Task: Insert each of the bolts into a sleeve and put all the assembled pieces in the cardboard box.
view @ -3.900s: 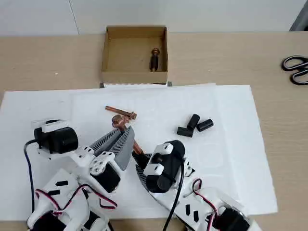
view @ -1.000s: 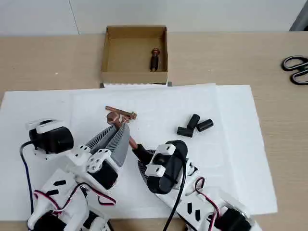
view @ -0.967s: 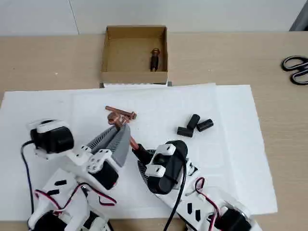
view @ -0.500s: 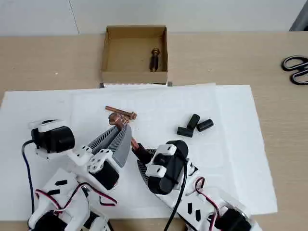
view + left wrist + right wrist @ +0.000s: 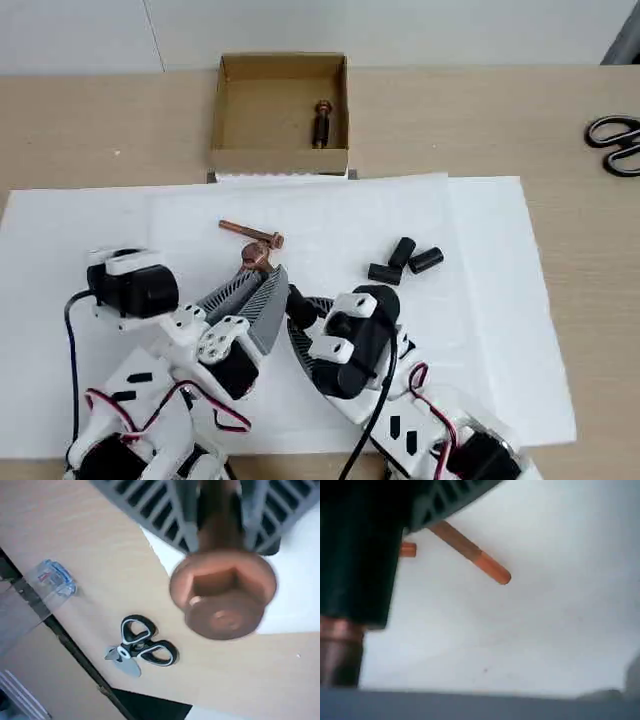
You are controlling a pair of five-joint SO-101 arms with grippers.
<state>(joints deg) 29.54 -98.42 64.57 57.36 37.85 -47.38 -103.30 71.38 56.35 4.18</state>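
**Sleeve slides up the bolt**

Both arms have drawn together over the last half second, and the bare shank that showed between them is now covered.

From above, the left claw point(image 5: 260, 275) is clamped on the bolt point(image 5: 254, 258), whose head sits just past its tips. The right claw point(image 5: 303, 316) grips the sleeve point(image 5: 297, 302) just beside it. A loose bolt point(image 5: 250, 233) lies just beyond the left claw and three spare sleeves point(image 5: 403, 260) beyond the right. The cardboard box point(image 5: 228, 100) is farther off, with one finished piece point(image 5: 321, 122) inside.

At the left wrist, the bolt head juts from shut jaws, with scissors point(image 5: 142, 647) far behind.

At the right wrist, copper shows past the sleeve's end. To finish well, I'd keep both axes in line and push straight until the sleeve seats.
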